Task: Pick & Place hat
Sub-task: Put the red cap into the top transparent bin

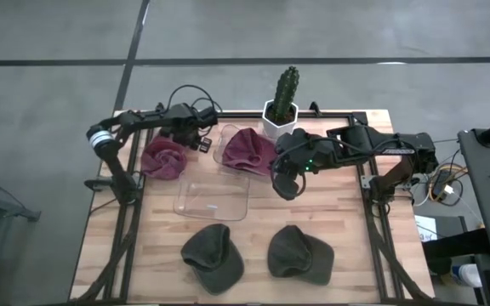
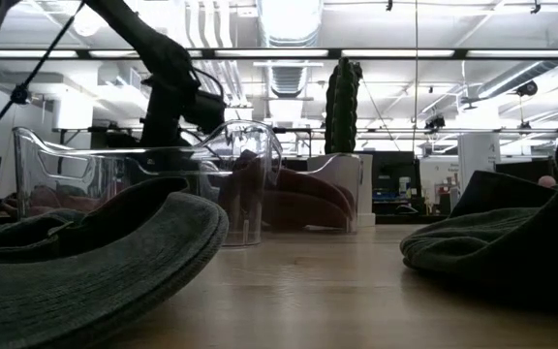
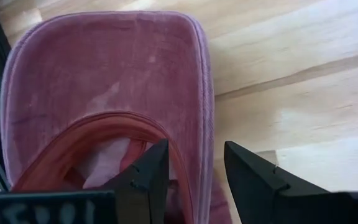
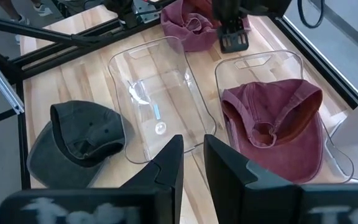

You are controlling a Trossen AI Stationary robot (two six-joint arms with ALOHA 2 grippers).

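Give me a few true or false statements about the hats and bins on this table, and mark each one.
1. Two dark green hats lie at the table's near edge. True.
2. Both clear bins are empty. False: one bin holds a maroon hat; the other bin is empty.
3. The left end effector is at the second maroon hat, which lies on the bare table. True.
4. The cactus stands in a black pot. False: its pot is white.
5. The right end effector holds a green hat. False: it grips nothing, with its fingers close together.

Green hat cut off, blurred
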